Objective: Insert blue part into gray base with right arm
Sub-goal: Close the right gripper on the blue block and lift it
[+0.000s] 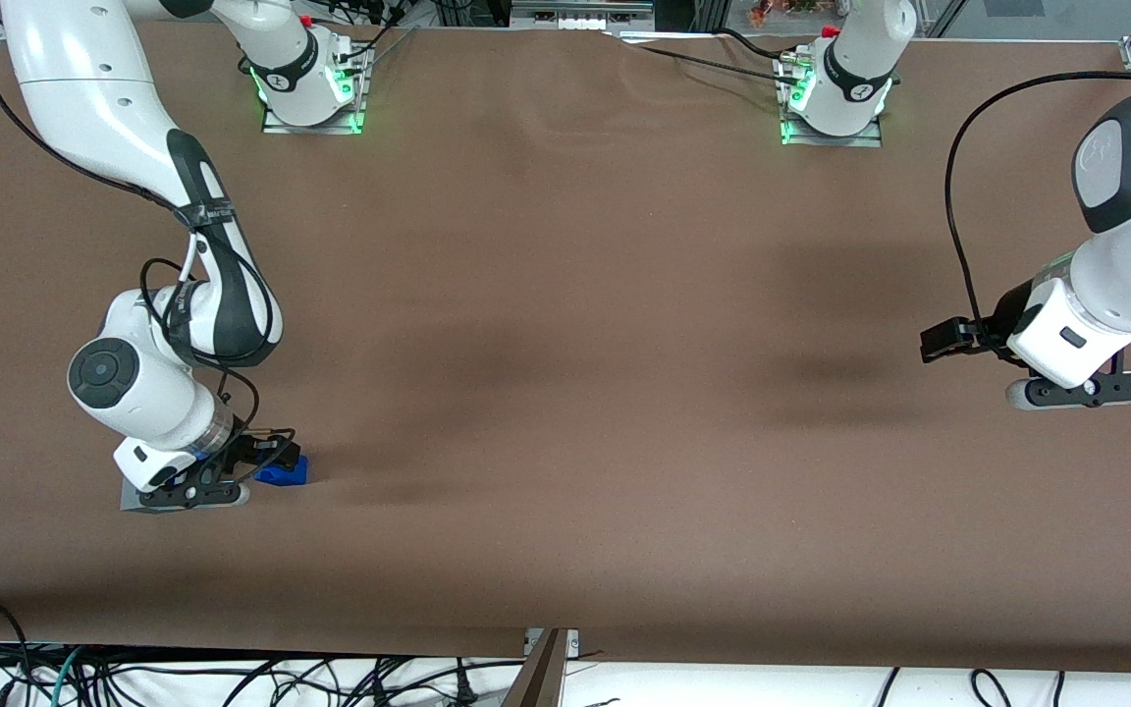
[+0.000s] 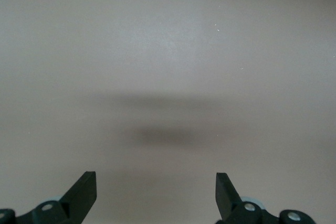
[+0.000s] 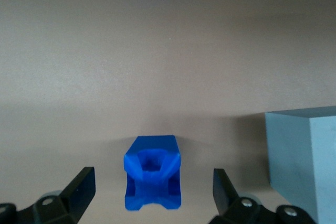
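From the right wrist camera I see the small bright-blue plastic block with lumpy rounded corners lying on the brown table covering, centred between the two black fingers of the right arm's black two-finger gripper. The fingers are spread wide, with bare table showing on each side of the block, so nothing is pinched yet. The block's long axis seems to run straight away from the wrist camera, crosswise to the closing line, so the fingers would meet its two long flanks; I judge this a good line-up for a grasp. The light-gray plastic cube stands just beside the blue block, apart from it, with only a plain face and a top edge showing; I cannot see its recessed opening from here. In the front view the gripper is at the working arm's end of the table, the blue part peeking out beside the fingers and a strip of the gray base showing under the wrist. The white jointed right arm reaches out from its mount, elbow high, forearm bent steeply down, hand still well above the table. My guess: descend well further, then close.
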`<state>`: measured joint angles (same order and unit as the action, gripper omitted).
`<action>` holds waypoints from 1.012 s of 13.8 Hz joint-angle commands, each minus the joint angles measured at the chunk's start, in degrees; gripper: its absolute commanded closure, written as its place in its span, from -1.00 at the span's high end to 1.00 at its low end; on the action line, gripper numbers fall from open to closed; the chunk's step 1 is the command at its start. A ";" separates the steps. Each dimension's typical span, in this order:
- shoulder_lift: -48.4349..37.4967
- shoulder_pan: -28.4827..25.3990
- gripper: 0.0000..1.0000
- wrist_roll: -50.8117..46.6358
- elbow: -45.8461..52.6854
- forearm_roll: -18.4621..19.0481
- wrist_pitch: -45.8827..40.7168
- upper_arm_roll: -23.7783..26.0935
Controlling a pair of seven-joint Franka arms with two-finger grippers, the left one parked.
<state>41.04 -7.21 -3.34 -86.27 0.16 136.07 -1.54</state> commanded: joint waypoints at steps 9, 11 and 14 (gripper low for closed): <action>2.55 0.35 -0.42 0.44 0.84 -1.21 2.62 0.14; 2.38 0.35 -0.48 0.53 0.93 -1.21 2.62 0.14; -1.12 0.53 -0.47 1.05 1.02 -1.04 0.18 0.14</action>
<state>42.92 -7.10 -3.34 -85.57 -0.17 138.37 -1.56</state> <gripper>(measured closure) 0.498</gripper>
